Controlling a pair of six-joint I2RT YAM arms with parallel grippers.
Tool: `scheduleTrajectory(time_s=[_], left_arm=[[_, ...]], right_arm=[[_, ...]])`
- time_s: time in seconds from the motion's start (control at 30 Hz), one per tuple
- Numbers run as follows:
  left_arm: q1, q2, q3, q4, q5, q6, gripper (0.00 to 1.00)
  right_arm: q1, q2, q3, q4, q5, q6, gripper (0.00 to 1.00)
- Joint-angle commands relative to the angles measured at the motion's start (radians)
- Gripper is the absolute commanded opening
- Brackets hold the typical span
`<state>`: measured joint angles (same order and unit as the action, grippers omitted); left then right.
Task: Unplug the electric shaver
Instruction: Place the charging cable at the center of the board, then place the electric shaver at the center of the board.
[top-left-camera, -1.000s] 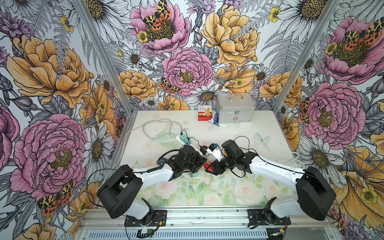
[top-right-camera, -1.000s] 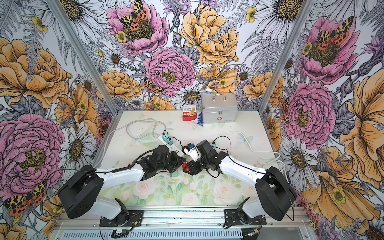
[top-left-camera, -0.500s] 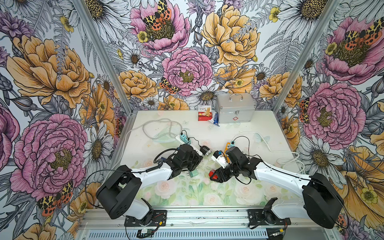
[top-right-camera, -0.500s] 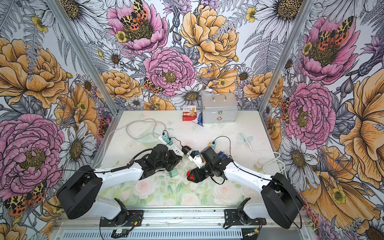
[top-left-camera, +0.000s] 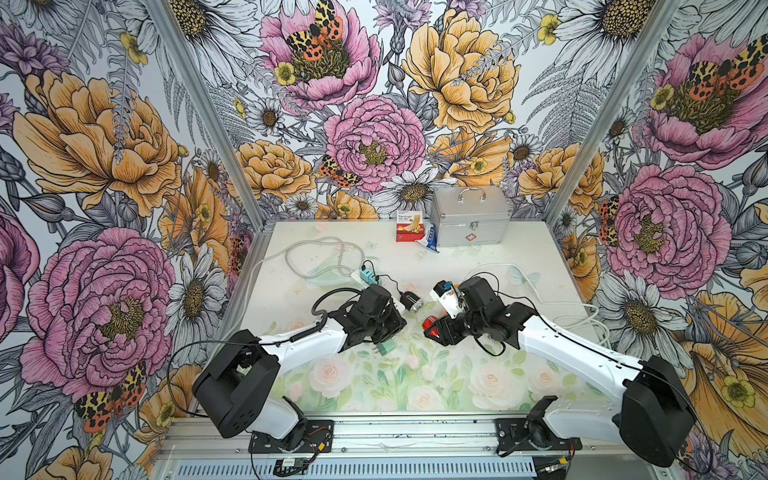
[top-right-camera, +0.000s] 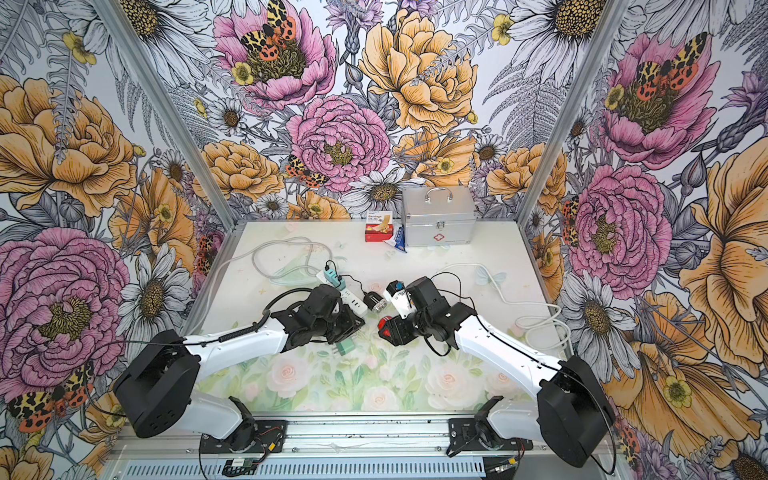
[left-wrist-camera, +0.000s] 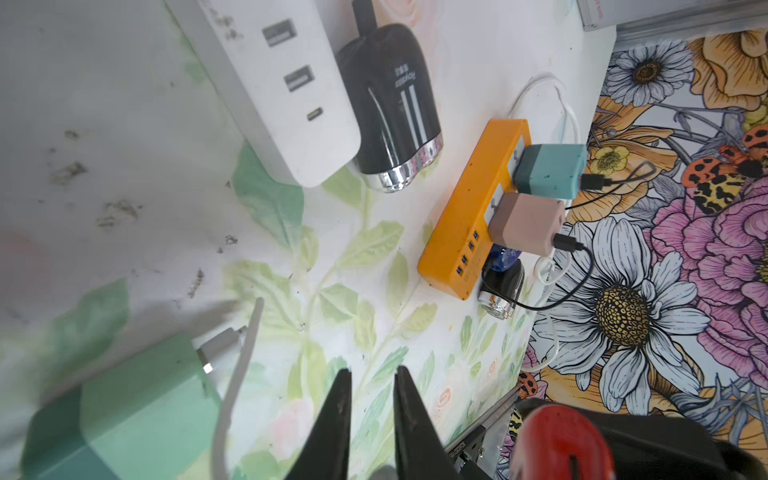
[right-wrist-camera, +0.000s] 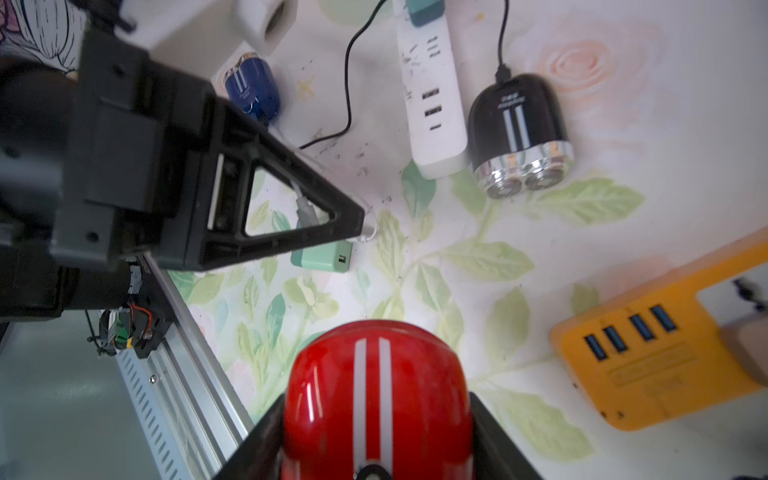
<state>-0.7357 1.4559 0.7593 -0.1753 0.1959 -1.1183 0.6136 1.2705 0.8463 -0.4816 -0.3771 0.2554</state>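
Presently, a glossy red electric shaver (right-wrist-camera: 376, 386) is clamped by the right gripper (right-wrist-camera: 378, 449), the left gripper (left-wrist-camera: 372, 374) being slightly parted.

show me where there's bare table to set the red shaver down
Widest bare patch: the front of the table, between the green charger and the front rail. A smaller one lies in front of the silver case, short of the white cable. Crowded: the middle, around white power strip, black shaver and orange power strip.

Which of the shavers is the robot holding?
The red shaver, clamped in the right gripper. The black shaver just lies on the table beside the white power strip, with its cable plugged in.
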Motion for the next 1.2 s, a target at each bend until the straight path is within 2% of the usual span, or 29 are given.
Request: scheduleTrajectory(time_s=[0.0,0.13,0.27,0.33,0.43,0.53,0.6,0.7,0.9,1.07,1.17], left_arm=[[-0.013,-0.004,0.032,-0.064,0.03,0.084,0.29],[-0.037,0.016,0.056,-0.067,0.037,0.121,0.47],[-0.055,-0.001,0.107,-0.116,0.017,0.188,0.78],[-0.057,-0.015,0.135,-0.159,-0.005,0.219,0.88],[-0.057,-0.043,0.175,-0.227,-0.046,0.266,0.97],[-0.039,-0.085,0.206,-0.301,-0.098,0.304,0.98],[0.004,-0.138,0.206,-0.331,-0.119,0.313,0.99],[0.13,-0.253,0.168,-0.346,-0.122,0.287,0.99],[0.474,-0.481,0.082,-0.354,-0.062,0.262,0.98],[0.757,-0.546,0.027,-0.386,0.067,0.287,0.99],[0.843,-0.548,0.009,-0.394,0.104,0.313,0.99]], right_arm=[[-0.022,-0.005,0.077,-0.005,0.111,-0.038,0.32],[-0.046,0.049,0.164,-0.006,0.173,-0.059,0.32],[-0.05,0.128,0.266,-0.005,0.208,-0.064,0.32],[-0.051,0.168,0.313,-0.005,0.222,-0.066,0.32],[-0.052,0.23,0.382,-0.005,0.242,-0.066,0.32],[-0.052,0.289,0.454,-0.005,0.256,-0.056,0.32],[-0.052,0.335,0.504,-0.006,0.254,-0.039,0.32],[-0.042,0.409,0.596,-0.005,0.248,-0.024,0.32],[0.023,0.572,0.804,-0.006,0.238,-0.055,0.32],[0.103,0.721,0.99,-0.014,0.251,-0.11,0.31],[0.141,0.788,1.073,-0.014,0.255,-0.126,0.31]])
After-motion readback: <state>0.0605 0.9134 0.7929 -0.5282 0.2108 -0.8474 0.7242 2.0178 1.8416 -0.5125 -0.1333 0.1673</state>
